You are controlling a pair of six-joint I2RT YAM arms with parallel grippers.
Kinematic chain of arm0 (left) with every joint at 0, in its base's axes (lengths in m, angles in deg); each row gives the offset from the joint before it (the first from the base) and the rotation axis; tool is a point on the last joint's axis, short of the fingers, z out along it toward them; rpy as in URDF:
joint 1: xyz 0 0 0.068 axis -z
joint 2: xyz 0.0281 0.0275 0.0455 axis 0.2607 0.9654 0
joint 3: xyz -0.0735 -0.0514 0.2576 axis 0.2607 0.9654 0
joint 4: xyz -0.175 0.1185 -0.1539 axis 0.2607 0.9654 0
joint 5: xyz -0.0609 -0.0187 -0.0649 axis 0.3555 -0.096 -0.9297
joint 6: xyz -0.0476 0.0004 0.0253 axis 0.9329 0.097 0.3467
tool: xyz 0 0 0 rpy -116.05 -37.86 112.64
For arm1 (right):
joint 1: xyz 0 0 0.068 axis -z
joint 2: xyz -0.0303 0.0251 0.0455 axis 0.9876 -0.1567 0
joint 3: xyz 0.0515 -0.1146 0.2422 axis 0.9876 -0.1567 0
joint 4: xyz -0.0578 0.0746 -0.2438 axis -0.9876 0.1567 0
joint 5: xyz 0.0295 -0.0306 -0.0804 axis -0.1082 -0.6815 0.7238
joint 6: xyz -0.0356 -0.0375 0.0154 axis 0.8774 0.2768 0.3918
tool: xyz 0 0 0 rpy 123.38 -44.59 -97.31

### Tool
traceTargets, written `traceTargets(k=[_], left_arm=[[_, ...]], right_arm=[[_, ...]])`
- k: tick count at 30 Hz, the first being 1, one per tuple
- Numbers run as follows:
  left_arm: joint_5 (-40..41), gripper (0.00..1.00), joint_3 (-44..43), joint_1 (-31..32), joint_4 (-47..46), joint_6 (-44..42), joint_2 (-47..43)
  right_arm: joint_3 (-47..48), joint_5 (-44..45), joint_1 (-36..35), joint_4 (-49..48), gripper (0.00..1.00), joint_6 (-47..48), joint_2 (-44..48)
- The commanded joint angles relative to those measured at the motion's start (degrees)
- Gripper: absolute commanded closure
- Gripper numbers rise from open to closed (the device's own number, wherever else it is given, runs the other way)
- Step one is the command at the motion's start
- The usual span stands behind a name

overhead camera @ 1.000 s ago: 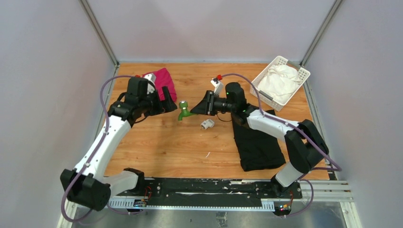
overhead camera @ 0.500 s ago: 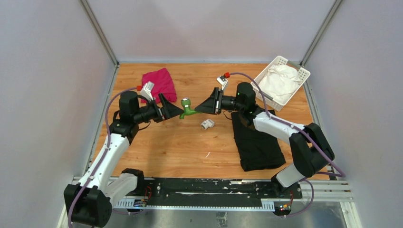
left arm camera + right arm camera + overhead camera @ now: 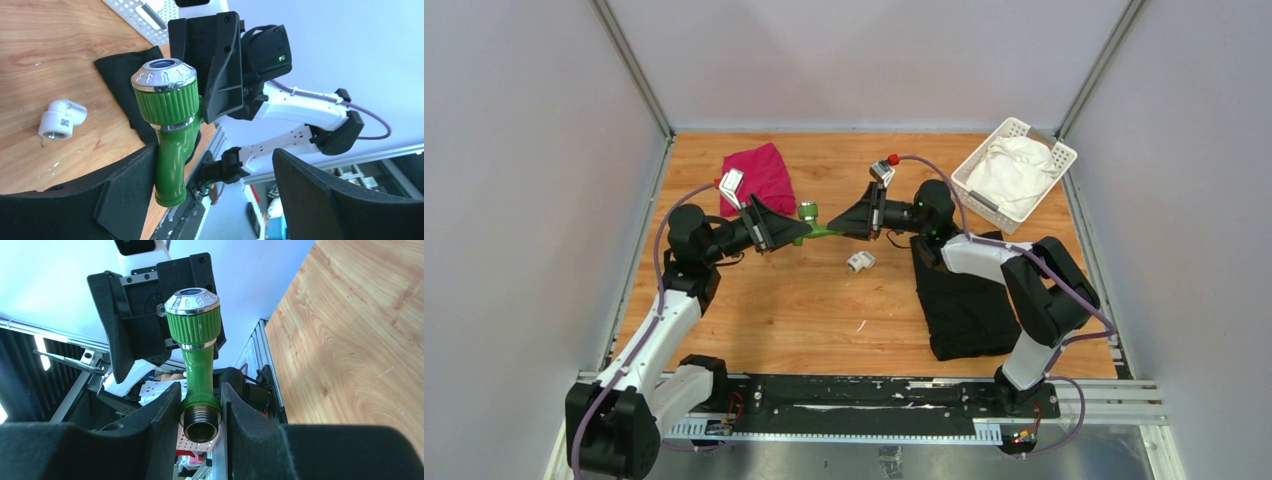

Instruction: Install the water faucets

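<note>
The green tap [image 3: 813, 224] is held off the table between my two grippers. My right gripper [image 3: 838, 229] is shut on its threaded end, as the right wrist view shows, with the tap [image 3: 196, 340] and its round knob sticking out past the right gripper's fingertips [image 3: 200, 390]. My left gripper [image 3: 801, 233] is open. In the left wrist view the tap [image 3: 170, 130] rests with its spout against one finger [image 3: 125, 190], and the other finger stands far off. The white pipe fitting [image 3: 859, 262] lies on the wooden table and also shows in the left wrist view [image 3: 60, 119].
A red cloth [image 3: 760, 172] lies at the back left. A white basket [image 3: 1058, 152] holding a white cloth stands at the back right. A black cloth [image 3: 964, 300] lies under the right arm, right of the fitting. Grey walls close in both sides.
My left arm has swung in and pointed its open jaws at the tap, so they now straddle the spout. My right gripper has raised and tilted the tap slightly.
</note>
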State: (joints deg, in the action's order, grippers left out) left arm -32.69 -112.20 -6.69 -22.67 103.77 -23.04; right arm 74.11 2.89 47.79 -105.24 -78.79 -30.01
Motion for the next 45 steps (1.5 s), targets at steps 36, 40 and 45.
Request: traceTargets(k=[36, 40, 45], left_arm=[[-3.71, 0.80, 2.69, 1.51, -13.28, 10.05, 5.08], [-4.56, 0.69, 2.90, 1.59, -13.30, 9.85, 4.71], [-5.55, 0.49, 3.43, 1.59, -13.30, 9.66, 4.18]], right_arm=[[5.47, -5.58, -3.84, -4.67, 1.00, -0.03, -3.81], [5.63, -5.62, -3.81, -4.34, 1.00, -0.06, -4.05], [6.53, -6.40, -3.86, -3.84, 1.00, -0.05, -4.58]])
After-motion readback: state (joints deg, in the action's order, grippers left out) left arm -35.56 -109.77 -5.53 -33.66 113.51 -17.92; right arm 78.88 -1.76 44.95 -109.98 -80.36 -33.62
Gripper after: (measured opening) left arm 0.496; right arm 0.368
